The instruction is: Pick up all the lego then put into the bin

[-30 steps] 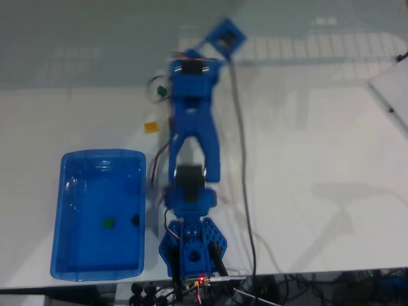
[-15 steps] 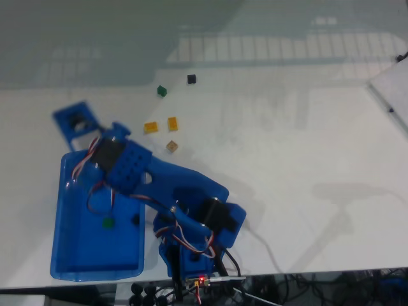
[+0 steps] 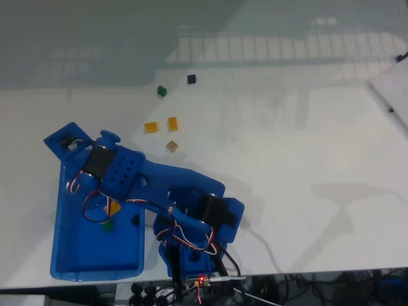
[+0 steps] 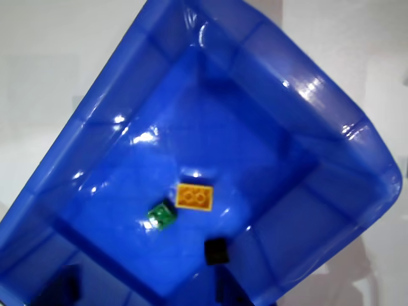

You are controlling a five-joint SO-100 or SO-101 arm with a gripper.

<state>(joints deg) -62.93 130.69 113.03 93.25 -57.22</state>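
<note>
While the jaws themselves cannot be made out in either view, so whether they stand apart or together cannot be told, the blue arm reaches from its base at the table's near edge out over the bin in the fixed view, its wrist end above the tub's far left corner. Looking straight down into the tub, the wrist view shows three bricks lying loose on the floor of the bin: a yellow-orange brick with its studs up and its long side running roughly left to right, a small green brick just beside it at lower left and turned at a slant, and a black brick a little apart at lower right, near the foot of the tub's wall. In the fixed view the yellow-orange brick and the green brick show beneath the arm, with the black brick near the tub's right wall. The bin sits at the lower left of the white table, its long axis running from the near edge away toward the far side. Five more pieces lie on the bare table beyond the tub: two yellow-orange bricks side by side, a tan brick just below them, and farther back a dark green brick and a black one.
</note>
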